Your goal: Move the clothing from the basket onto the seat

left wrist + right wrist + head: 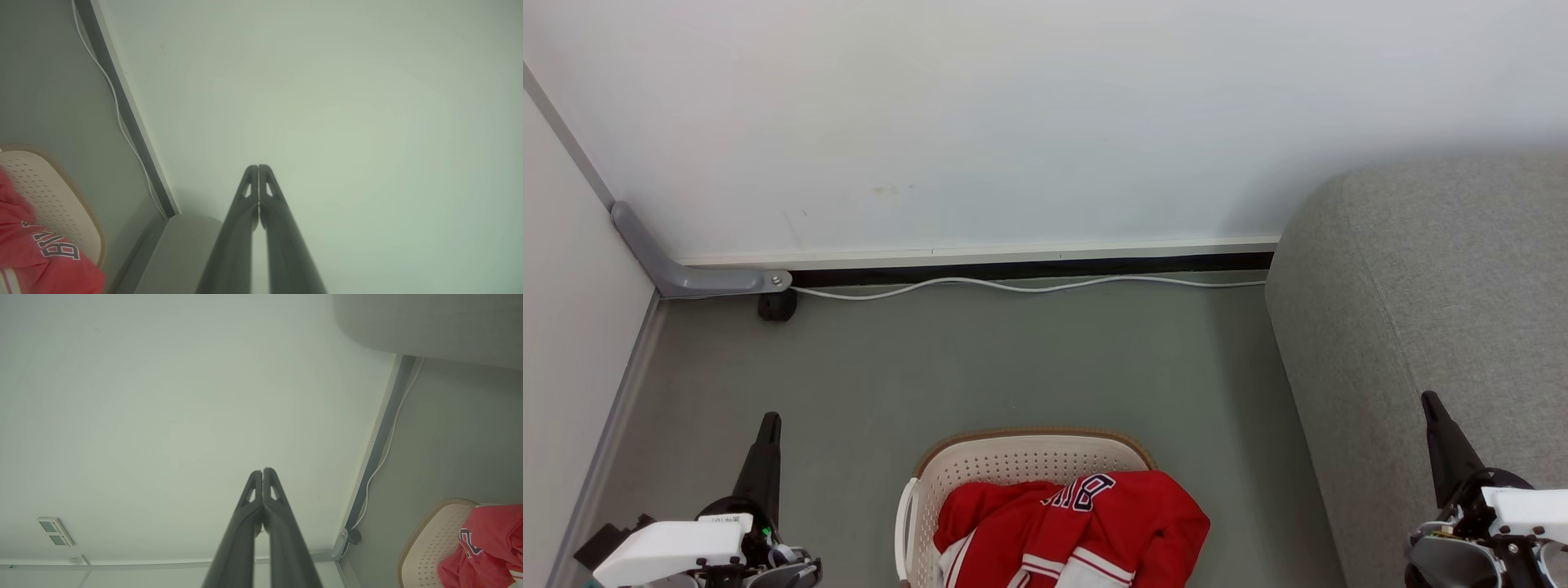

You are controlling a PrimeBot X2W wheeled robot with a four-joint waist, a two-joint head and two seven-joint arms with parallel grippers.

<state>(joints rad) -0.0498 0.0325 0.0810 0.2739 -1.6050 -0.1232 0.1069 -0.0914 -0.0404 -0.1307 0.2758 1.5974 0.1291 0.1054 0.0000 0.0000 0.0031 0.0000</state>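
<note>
1. The left gripper (pixel 769 425) hangs left of the basket (pixel 1013 465), jaws pressed together, empty.
2. The clothing (pixel 1078 523) lies heaped in the basket on the floor; a shallow pinch may let the soft cloth slip.
3. The right gripper (pixel 1431 404) hangs before the seat (pixel 1421 286), jaws pressed together; if they do not spread, they would only push the cloth down.

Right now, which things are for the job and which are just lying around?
For the job: red clothing, basket, grey seat, left gripper, right gripper, both shut.
Just lying about: white cable, grey bracket.
</note>
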